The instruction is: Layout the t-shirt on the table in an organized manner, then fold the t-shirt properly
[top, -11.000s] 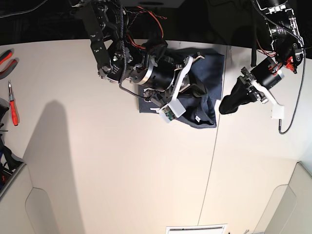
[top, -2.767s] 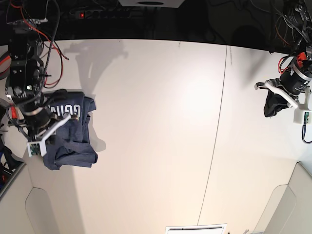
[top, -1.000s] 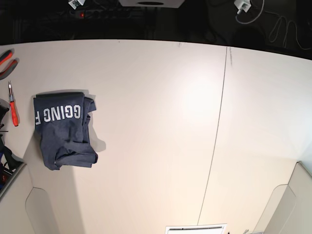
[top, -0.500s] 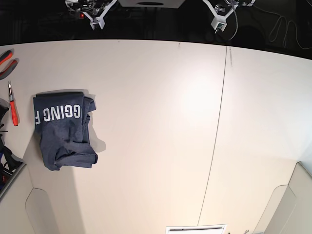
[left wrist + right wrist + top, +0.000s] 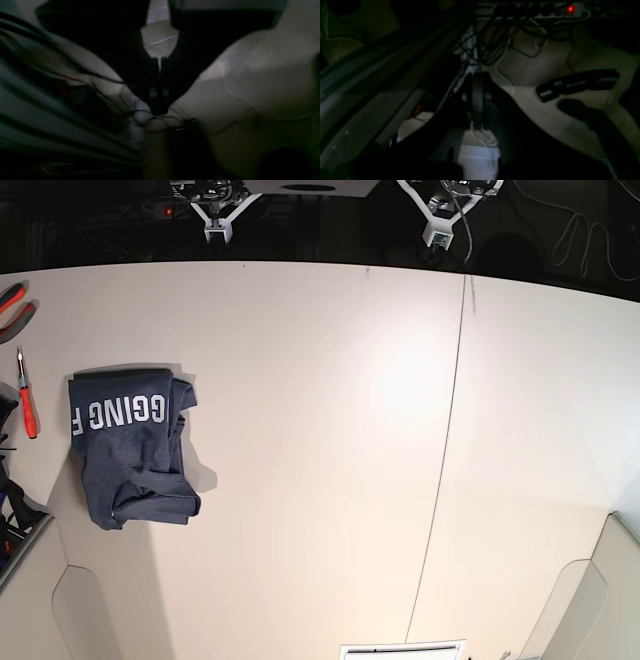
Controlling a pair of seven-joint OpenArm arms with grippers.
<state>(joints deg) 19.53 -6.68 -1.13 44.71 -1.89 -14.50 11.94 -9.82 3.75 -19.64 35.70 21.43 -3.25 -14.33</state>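
The dark navy t-shirt [image 5: 130, 445] lies folded into a compact bundle at the left of the cream table [image 5: 320, 430], white letters facing up across its top. Neither arm touches it. Both arms are pulled back past the table's far edge; only their white brackets show, the left arm's [image 5: 442, 212] and the right arm's [image 5: 218, 210]. In the left wrist view my left gripper [image 5: 159, 105] is shut on nothing, over dim floor and cables. In the dark right wrist view my right gripper [image 5: 478, 82] is likewise shut and empty.
Red-handled pliers [image 5: 12, 305] and a red screwdriver [image 5: 27, 395] lie at the table's left edge beside the shirt. A thin dark seam [image 5: 440, 460] crosses the tabletop. A power strip with a red light [image 5: 570, 9] and loose cables sit behind the table.
The right arm set the folded shirt down at the left and both arms withdrew. In the last second their white brackets shifted a little at the far edge; the shirt has not moved.
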